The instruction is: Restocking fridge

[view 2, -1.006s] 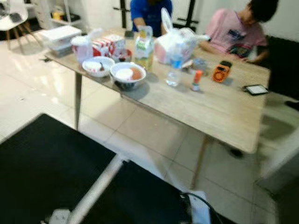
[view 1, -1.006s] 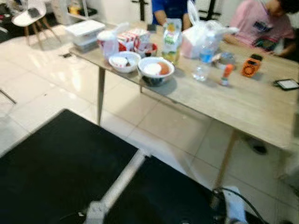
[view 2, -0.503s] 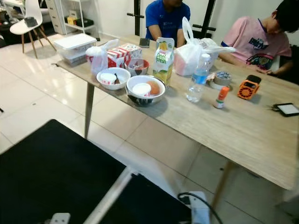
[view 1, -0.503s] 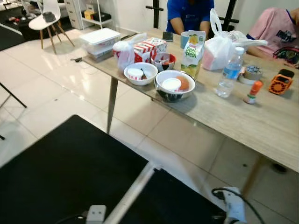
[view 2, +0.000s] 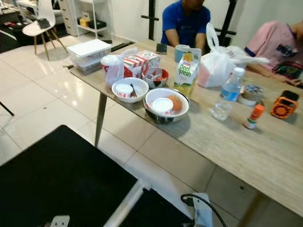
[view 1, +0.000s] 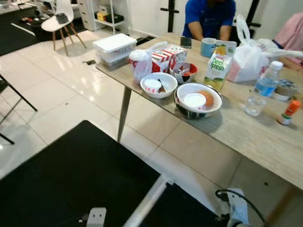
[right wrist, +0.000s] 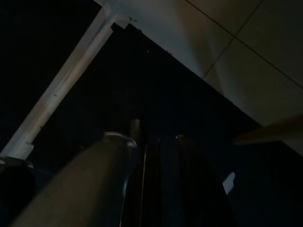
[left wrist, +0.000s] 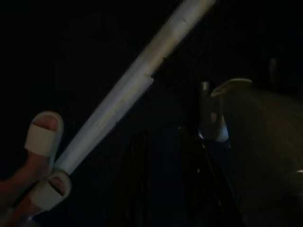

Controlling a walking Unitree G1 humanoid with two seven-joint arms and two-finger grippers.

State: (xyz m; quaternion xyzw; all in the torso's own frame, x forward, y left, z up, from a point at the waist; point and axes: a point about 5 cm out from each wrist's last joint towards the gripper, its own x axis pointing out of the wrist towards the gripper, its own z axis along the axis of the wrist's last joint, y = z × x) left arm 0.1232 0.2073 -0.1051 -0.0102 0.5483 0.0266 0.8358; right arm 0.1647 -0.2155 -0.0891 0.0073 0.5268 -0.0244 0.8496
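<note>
Wooden table [view 2: 222, 137], juice carton [view 2: 186, 71], bowls [view 2: 165, 105], water bottle [view 2: 227, 93]

Both head cameras look forward and down from standing height, across a black mat [view 1: 71, 179] toward a wooden table [view 2: 246, 142] a few steps off; they share the same bowls and juice carton [view 2: 187, 73]. Each wrist camera hangs low in shadow, facing the dark mat and a pale bar [left wrist: 128, 94] close by
</note>
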